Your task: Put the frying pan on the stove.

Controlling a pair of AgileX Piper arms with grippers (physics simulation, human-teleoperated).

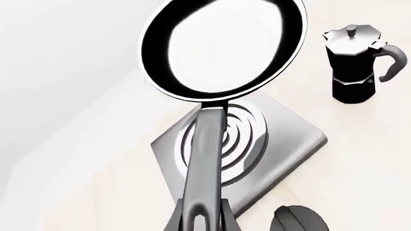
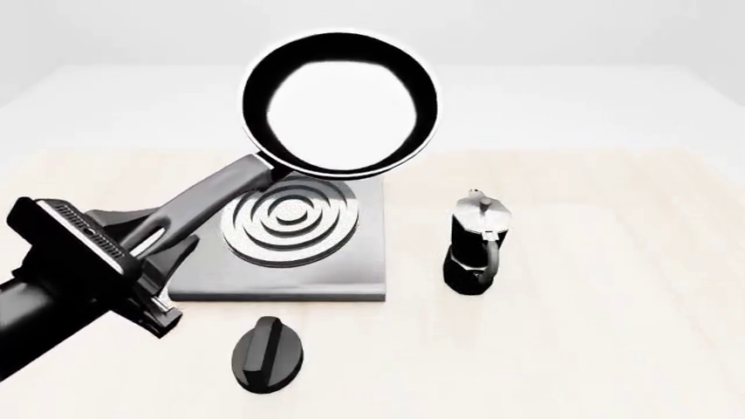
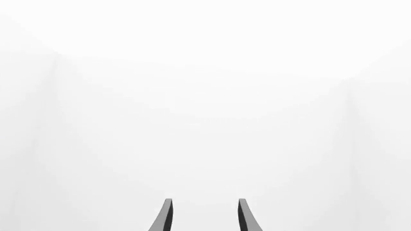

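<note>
The frying pan (image 2: 340,103) hangs in the air, its black bowl with a pale glossy inside raised above the far edge of the stove (image 2: 349,266). My left gripper (image 2: 157,236) is shut on the end of the pan's long grey handle (image 2: 215,199). In the left wrist view the frying pan (image 1: 224,48) fills the upper part, its handle (image 1: 205,159) runs back between my fingers (image 1: 224,219), and the stove (image 1: 282,144) with its silver ringed burner lies under it. My right gripper (image 3: 203,216) shows only two parted fingertips against blank white, with nothing between them.
A black moka pot (image 2: 475,244) with a silver lid stands on the table to the right of the stove, also seen as the moka pot (image 1: 353,62) in the left wrist view. A black oval knob (image 2: 270,352) lies in front of the stove near the table's front.
</note>
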